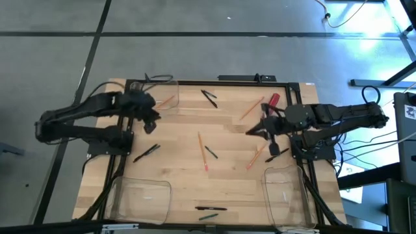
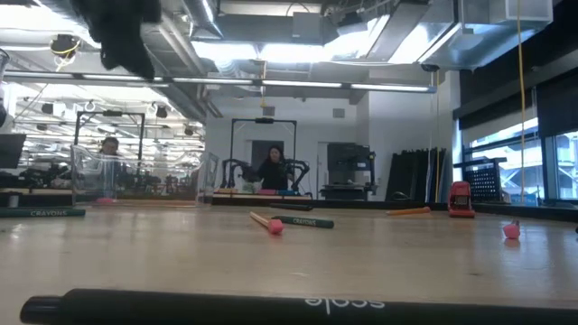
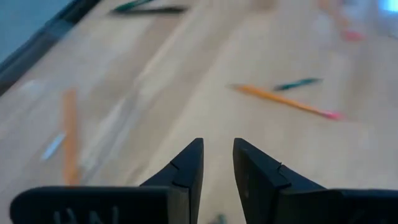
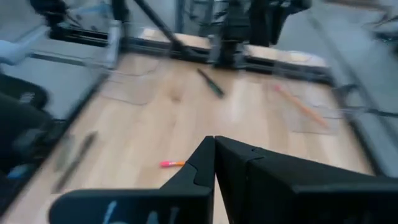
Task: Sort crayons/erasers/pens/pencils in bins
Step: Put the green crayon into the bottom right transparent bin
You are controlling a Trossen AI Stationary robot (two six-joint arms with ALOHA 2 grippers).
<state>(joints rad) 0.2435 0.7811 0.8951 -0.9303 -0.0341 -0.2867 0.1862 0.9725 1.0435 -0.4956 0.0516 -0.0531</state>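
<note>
The table (image 1: 221, 130) is seen from above with pens and pencils scattered across it and three clear bins: one bin (image 1: 160, 94) at upper left holding an orange pencil, one empty bin (image 1: 140, 198) at lower left, one bin (image 1: 286, 192) at lower right. The left gripper (image 1: 153, 120) is held just below the upper-left bin, its fingers parted by a narrow gap with nothing between them. The right gripper (image 1: 250, 132) is raised over the table's right half, fingers closed together, empty. The step in hand is judged a reach toward the next item, most items remaining unsorted. A black pen (image 1: 147, 153) lies nearest the left gripper; a descent over it and a closing grasp are called for.
</note>
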